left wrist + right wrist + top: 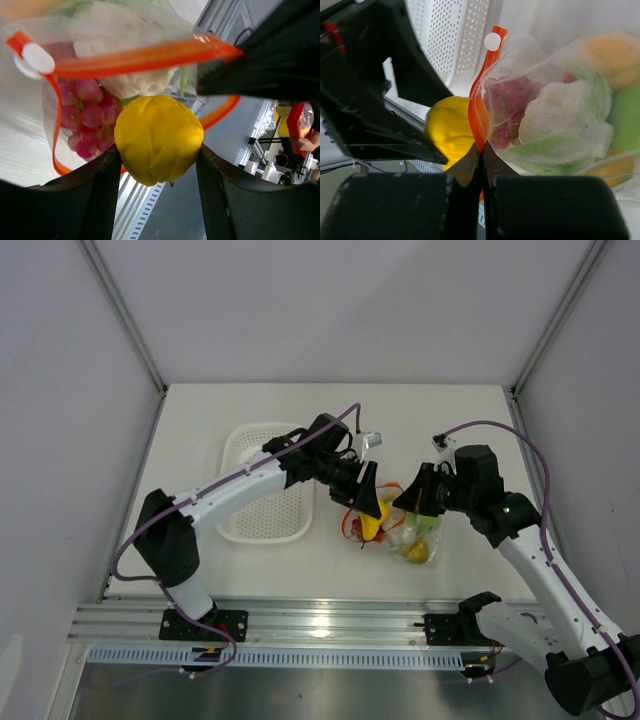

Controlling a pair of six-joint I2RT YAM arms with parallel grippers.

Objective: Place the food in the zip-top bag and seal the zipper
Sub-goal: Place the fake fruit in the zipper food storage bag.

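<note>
**Yellow fruit held at the mouth of the bag**

The left gripper (157, 167) has its two fingers clamped on either side of a round yellow fruit (157, 135), holding it just in front of the open mouth of the zip-top bag (547, 75). The right gripper (482, 152) has its fingers pressed together on the orange-red zipper (479, 112), pinching one lip of the mouth. The strip's white slider (493, 41) sits at its far end.

Through the clear plastic the wrist views show purple-red grapes (85, 117), a white cauliflower (555, 110), a green apple (625, 117) and an orange fruit (612, 52) already inside.

From above, the bag lies on the white table (430, 420) just right of the white perforated basket (262, 490), between the two grippers, which face each other over it. Whether the yellow fruit has crossed the zipper line cannot be told.
</note>
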